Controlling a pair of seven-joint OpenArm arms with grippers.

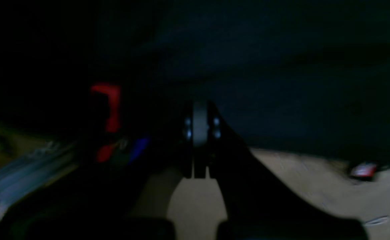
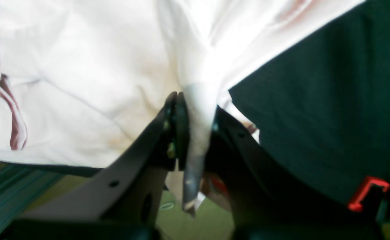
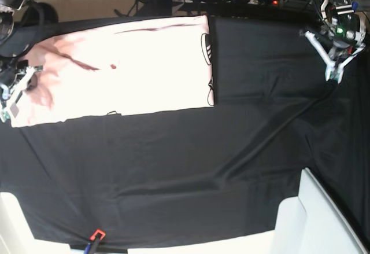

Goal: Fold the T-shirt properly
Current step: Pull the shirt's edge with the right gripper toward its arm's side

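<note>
Pinched T-shirt (image 2: 195,133) fabric fills the right claw (image 2: 195,126).

T-shirt (image 3: 121,69) on table cloth (image 3: 191,167), far-left; left pincer (image 3: 333,76) far-right.

The T-shirt (image 3: 121,66) is pale pink and thin, lying mostly flat on the far left part of the counter (image 3: 191,167). Its right edge is turned over, baring a strip of black lettering. Its left end is bunched and creased, a pinch of cloth lifted.
</note>
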